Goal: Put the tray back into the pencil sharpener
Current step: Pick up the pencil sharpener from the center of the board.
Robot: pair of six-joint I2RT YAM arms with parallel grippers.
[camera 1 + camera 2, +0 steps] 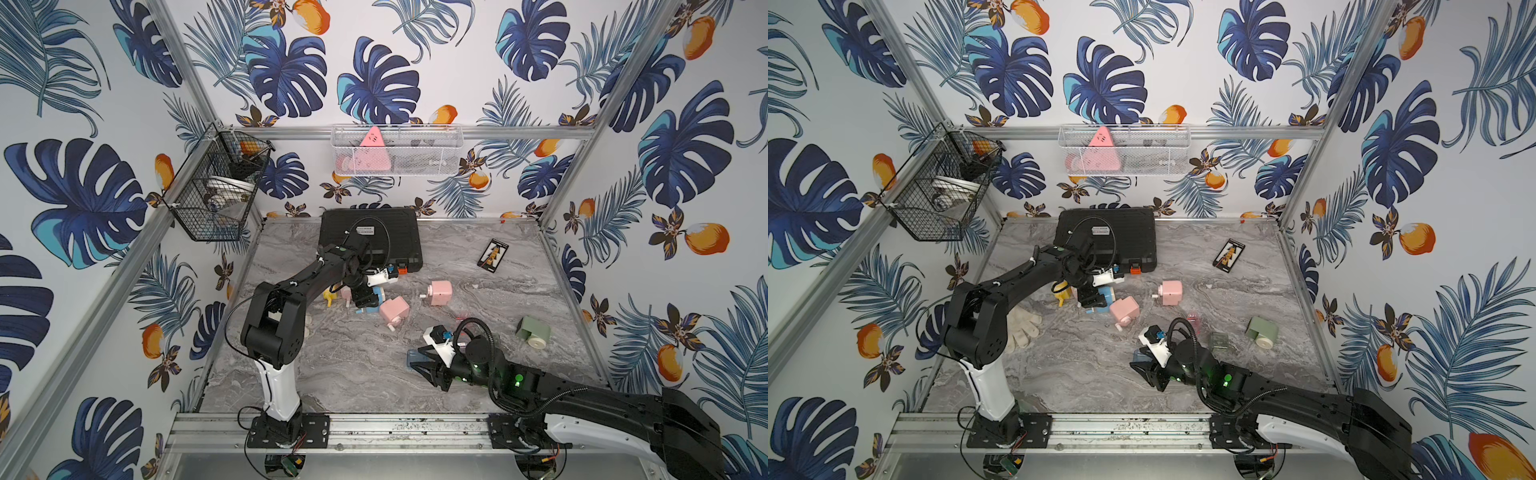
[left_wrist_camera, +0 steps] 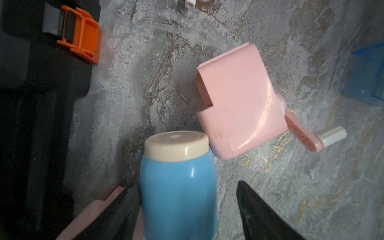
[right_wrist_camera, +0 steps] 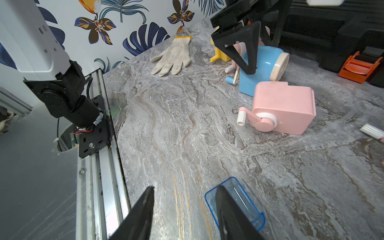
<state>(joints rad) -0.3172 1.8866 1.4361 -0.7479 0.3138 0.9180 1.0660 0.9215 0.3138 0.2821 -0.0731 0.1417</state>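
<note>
Early stage, nothing inserted yet. The blue clear tray (image 3: 243,201) lies flat on the marble table (image 3: 187,135) near the front rail, empty as far as I can see. The right gripper (image 3: 186,188) is over it, fingers parted at a medium gap with only bare table between them. One finger overlaps the tray's near wall, contact unclear, so no grasp. The blue pencil sharpener (image 3: 262,62), likely the tray's match by colour, sits well apart towards the back, just beside a pink sharpener (image 3: 284,106). The left gripper (image 2: 186,185) straddles the blue body, fingers wide: one against its side, the other clear of it, so not clamped. The sharpener's tray slot is not visible. Left to do: pinch the tray, steady the sharpener, carry, align, slide in.
</note>
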